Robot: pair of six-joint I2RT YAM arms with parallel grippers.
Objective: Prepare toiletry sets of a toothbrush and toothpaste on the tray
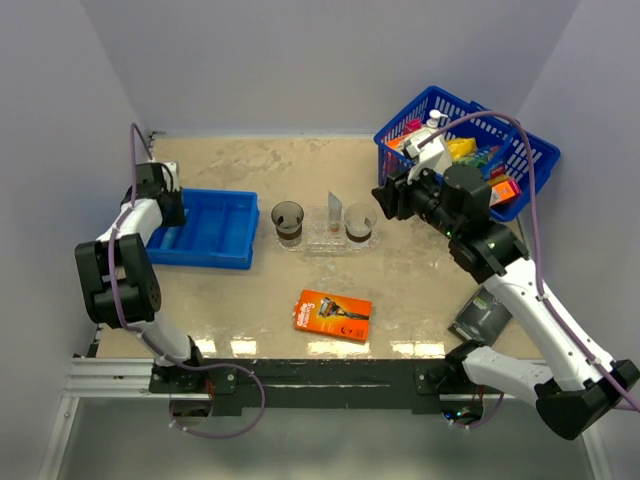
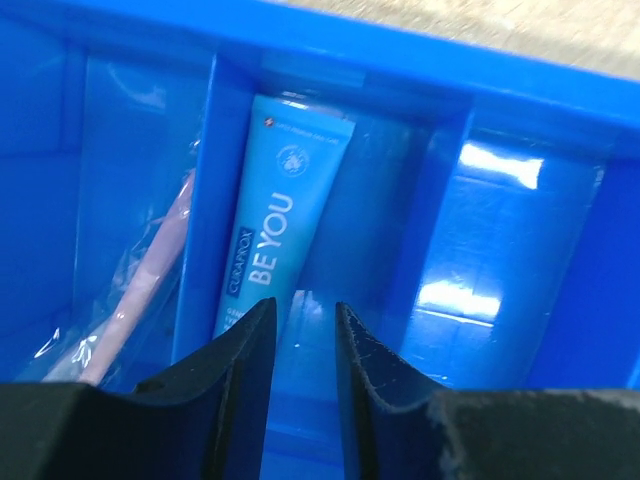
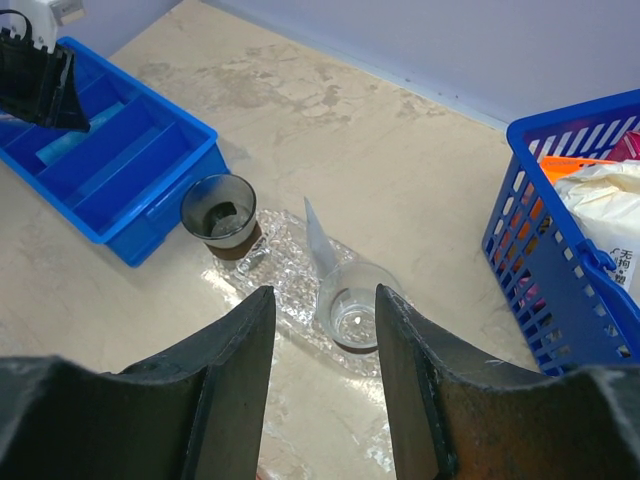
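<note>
L end effector (image 2: pixel 303 305) low in blue bin (image 2: pixel 500 230) over toothpaste (image 2: pixel 270 240), jaws narrow, can't tell if gripping. R end effector (image 3: pixel 322 300) released, empty, above tray (image 3: pixel 285 265). Early on, I'd judge: one tube (image 3: pixel 318 235) upright on tray btw cups (image 3: pixel 220 212), toothbrush (image 2: pixel 140 290) lies in bin.

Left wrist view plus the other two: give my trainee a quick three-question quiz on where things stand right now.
1. True or false: the toothpaste tube and the pink toothbrush share one compartment of the blue compartment bin.
2. The left gripper is at the bin and the right gripper is near the clear tray. Which holds something? A left, B right, C neither.
3. What lies directly between the tray and the near edge of the table?
Key: 1 false, a divider separates them. 2 C. 3 the orange razor pack.
</note>
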